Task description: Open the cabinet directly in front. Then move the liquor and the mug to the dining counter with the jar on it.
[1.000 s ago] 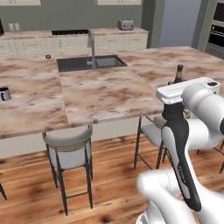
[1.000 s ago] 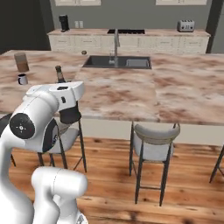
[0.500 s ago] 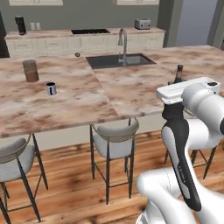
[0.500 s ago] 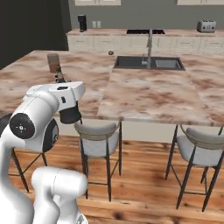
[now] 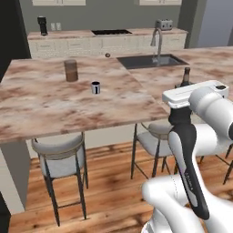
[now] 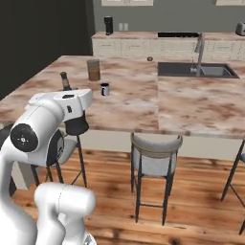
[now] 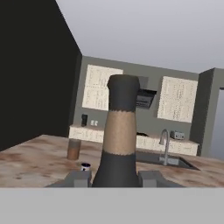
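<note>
My gripper (image 7: 116, 179) is shut on the liquor (image 7: 119, 140), a near-black bottle with a brownish neck band that stands upright between the fingertips (image 7: 78, 178). The bottle's neck pokes up behind my white hand in the base views, liquor (image 5: 185, 77) and liquor (image 6: 65, 81). On the dining counter (image 5: 54, 109) stand the jar (image 5: 70, 70) and, a little nearer, the small mug (image 5: 95, 87); they appear as jar (image 6: 94, 70) and mug (image 6: 105, 89) from the right. Cream wall cabinets (image 7: 97, 87) hang on the far wall; which one is the task's cabinet I cannot tell.
Grey-seated bar stools (image 5: 59, 150) (image 6: 155, 148) stand along the counter's near edge. A sink with a faucet (image 5: 157, 57) is set into the marble to the right. A back counter carries a toaster (image 5: 163, 24) and a dark appliance (image 5: 43, 25).
The base has driven sideways, so the whole scene has slid right in both base views; the jar and mug now sit near the middle. The bottle stays in my grip.
</note>
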